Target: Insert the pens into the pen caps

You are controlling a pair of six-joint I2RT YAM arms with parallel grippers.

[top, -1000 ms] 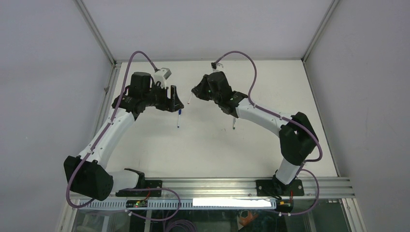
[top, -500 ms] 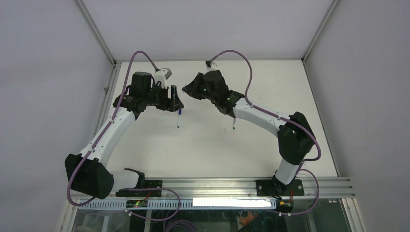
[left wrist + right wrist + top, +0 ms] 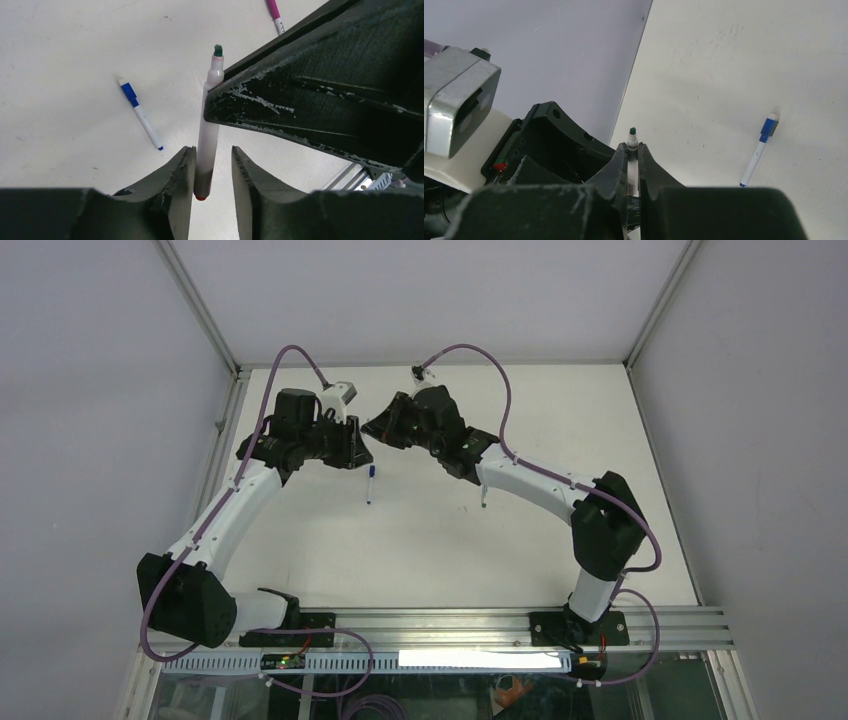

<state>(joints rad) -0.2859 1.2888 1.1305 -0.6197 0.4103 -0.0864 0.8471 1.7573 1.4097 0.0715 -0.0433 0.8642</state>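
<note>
Right gripper (image 3: pixel 632 151) is clamped tight on a white pen (image 3: pixel 207 132), its fingers pinching the barrel just under the dark tip, which pokes out between them. Left gripper (image 3: pixel 212 151) is right there against it, nose to nose, with its fingers spread. The pen's red-ended lower part hangs in that gap, hugging one finger, with clear daylight to the other. Both grippers meet above the far middle of the table (image 3: pixel 420 550). Down on the surface, a blue-capped pen (image 3: pixel 369 485) lies flat just near of the pair, nobody touching it. Further right, a magenta pen (image 3: pixel 274 11) lies at the edge of the left wrist view, well apart from the grippers.
</note>
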